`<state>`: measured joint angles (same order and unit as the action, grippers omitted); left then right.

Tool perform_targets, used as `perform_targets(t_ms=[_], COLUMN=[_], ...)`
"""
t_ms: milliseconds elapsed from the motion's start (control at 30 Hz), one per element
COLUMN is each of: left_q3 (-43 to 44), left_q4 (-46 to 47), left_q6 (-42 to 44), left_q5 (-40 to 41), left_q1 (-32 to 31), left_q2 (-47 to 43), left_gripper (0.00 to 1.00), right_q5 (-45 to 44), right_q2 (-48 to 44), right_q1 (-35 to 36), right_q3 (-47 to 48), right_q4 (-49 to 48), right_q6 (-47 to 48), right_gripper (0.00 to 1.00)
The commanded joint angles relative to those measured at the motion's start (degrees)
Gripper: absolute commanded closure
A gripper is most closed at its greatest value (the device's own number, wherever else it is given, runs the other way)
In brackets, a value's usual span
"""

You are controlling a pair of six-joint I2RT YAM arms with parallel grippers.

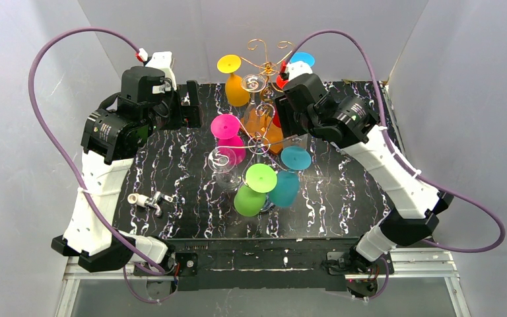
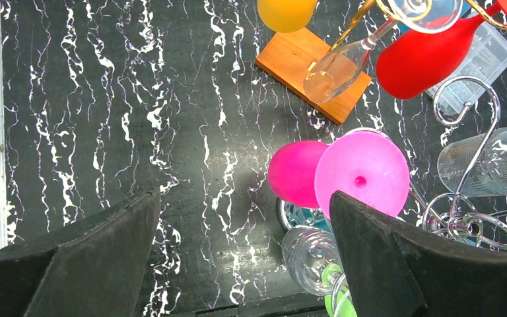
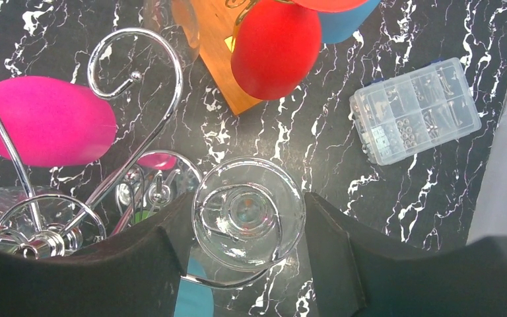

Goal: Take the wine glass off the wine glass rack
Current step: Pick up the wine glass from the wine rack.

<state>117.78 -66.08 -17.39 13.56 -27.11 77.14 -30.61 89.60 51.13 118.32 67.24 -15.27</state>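
Left hand (image 2: pixel 244 198) hung at about ten o'clock from the wine glass rack (image 1: pixel 259 142), its fingers spread wide over the bare desk (image 2: pixel 105 119) with nothing between them. Trouble from that side looked unlikely unless it swung toward the pink glass (image 2: pixel 360 175) showing beside one fingertip. At the middle of the desk the rack carried a crowd of upside-down glasses, and that crowding seemed the real hazard. Right hand (image 3: pixel 247 205), reaching in from about two o'clock, had a finger on either side of the round foot of the clear wine glass (image 3: pixel 247 221). They were very near it or touching, and whether they actually pinched it could not be told. The glass seemed to hang from a wire arm of the rack, with a curve of wire showing under its foot at six o'clock. Pulled straight up, the bowl would probably catch that wire and drag or tip the whole rack, shaking the other glasses loose. Slick glass held only by the rim of its foot might also slip or twist. A wide sweep risked striking the scroll (image 3: pixel 134 76) at ten o'clock, the teal glass (image 1: pixel 296 158) below, or the red glass (image 3: pixel 274 49) at twelve o'clock.
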Motion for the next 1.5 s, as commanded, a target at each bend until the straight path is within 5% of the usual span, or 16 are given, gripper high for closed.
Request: perform_targets(t_ms=[0, 1467], left_q3=[0.26, -0.39], left_q4=[-0.99, -1.35], left_q6=[0.29, -0.54], left_q5=[-0.38, -1.76], left_q1=[0.31, 0.32], left_q2=[-0.51, -0.22], left_gripper=[0.01, 0.01], right_q5=[-2.8, 9.47], right_q2=[-3.92, -5.84], right_q1=[0.29, 0.32], right_q3=[2.67, 0.9], right_q4=[-1.79, -2.3], right_q6=[-1.08, 2.08], right_gripper=[0.58, 0.62])
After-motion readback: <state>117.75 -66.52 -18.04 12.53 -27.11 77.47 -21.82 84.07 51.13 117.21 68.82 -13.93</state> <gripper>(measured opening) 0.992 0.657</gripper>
